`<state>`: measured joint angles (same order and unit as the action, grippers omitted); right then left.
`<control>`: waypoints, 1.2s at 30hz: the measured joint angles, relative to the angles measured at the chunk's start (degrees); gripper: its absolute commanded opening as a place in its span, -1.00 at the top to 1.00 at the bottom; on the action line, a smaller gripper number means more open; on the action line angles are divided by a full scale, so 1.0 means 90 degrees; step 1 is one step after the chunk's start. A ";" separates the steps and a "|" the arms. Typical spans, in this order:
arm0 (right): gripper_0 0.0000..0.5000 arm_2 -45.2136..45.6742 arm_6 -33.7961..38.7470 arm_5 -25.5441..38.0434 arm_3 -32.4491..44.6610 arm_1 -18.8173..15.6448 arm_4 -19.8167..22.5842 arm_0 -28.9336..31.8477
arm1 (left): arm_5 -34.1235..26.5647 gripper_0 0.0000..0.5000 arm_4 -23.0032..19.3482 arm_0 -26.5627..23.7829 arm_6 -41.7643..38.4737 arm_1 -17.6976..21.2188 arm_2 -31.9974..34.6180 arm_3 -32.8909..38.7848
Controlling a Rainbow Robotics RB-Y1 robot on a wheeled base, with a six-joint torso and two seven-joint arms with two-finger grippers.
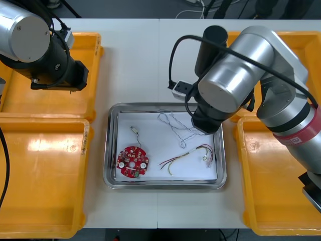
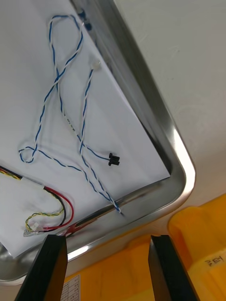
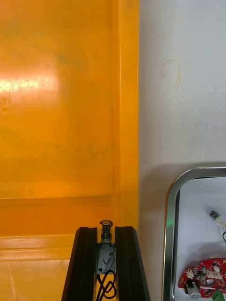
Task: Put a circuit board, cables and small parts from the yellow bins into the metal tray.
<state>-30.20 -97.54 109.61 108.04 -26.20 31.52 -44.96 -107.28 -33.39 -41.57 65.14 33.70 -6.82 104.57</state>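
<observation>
Overhead, right jaws apart above tray

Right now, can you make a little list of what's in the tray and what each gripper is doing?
tray: metal, white inside, between the bins
in tray: board; blue and white cable; red and yellow cable; small part
left gripper: shut on held part, over left bin near its rim
right gripper: open, empty, above the tray's corner beside right bin
</observation>
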 measured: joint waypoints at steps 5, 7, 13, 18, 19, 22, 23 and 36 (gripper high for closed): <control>-1.00 0.0553 0.0000 0.0011 0.0180 0.0001 0.0071 0.0000 | 0.0000 1.00 -0.0007 0.0000 0.0000 -0.0001 0.0000 0.0000; -1.00 0.0786 0.0000 0.0013 0.0249 0.0001 0.0100 0.0000 | 0.0000 1.00 -0.0008 0.0000 0.0000 -0.0001 0.0000 0.0000; -1.00 0.1391 0.0002 0.0016 0.0559 -0.0028 0.0255 -0.0001 | 0.0000 1.00 -0.0018 0.0000 0.0000 -0.0001 0.0000 0.0001; -1.00 0.1781 0.0004 0.0016 0.0667 -0.0255 0.0785 -0.0001 | 0.0000 1.00 -0.0025 0.0000 0.0000 -0.0002 0.0000 0.0001; -1.00 0.1872 0.0004 0.0016 0.0672 -0.0325 0.0904 -0.0001 | 0.0000 1.00 -0.0027 0.0000 0.0000 -0.0002 0.0000 0.0002; -1.00 0.2170 0.0008 0.0016 0.0675 -0.0574 0.1236 -0.0001 | 0.0000 1.00 -0.0037 0.0001 0.0000 -0.0003 0.0000 0.0002; -1.00 0.2274 0.0013 0.0016 0.0675 -0.0672 0.1349 -0.0001 | 0.0000 1.00 -0.0041 0.0001 0.0000 -0.0003 0.0000 0.0002; -1.00 0.3426 0.0262 0.0018 0.0679 -0.1616 0.1895 0.0134 | 0.0000 1.00 -0.0076 0.0001 0.0000 -0.0006 0.0000 0.0004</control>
<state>0.63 -95.18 109.77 114.15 -40.74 48.57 -43.75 -107.28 -34.07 -41.56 65.14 33.65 -6.82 104.61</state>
